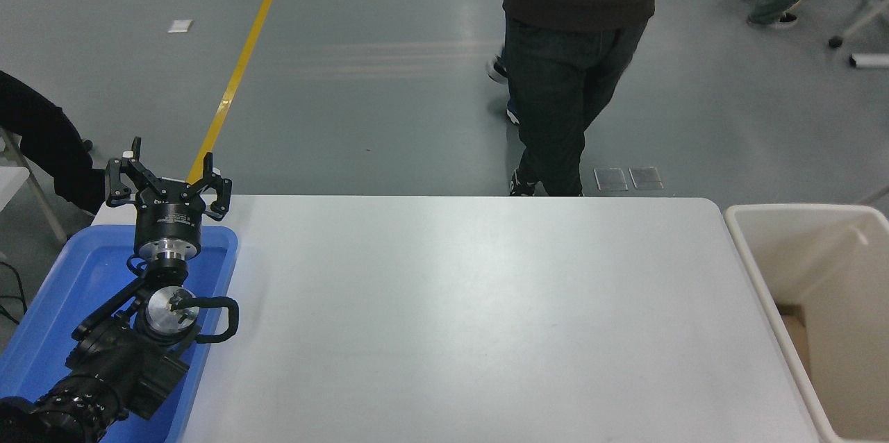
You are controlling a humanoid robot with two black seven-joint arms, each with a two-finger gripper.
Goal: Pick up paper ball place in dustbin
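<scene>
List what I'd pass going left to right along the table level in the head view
Blue tray → left pincer, open, parked above the tray's far end → white table → dustbin at the right edge. The right pincer and paper ball are out of view.

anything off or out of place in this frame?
Nothing looks spilled or damaged. Oddity: no paper ball anywhere in view, and the right arm is out of frame. The left gripper is parked open over the blue tray; the dustbin stands upright at the table's right end.
</scene>
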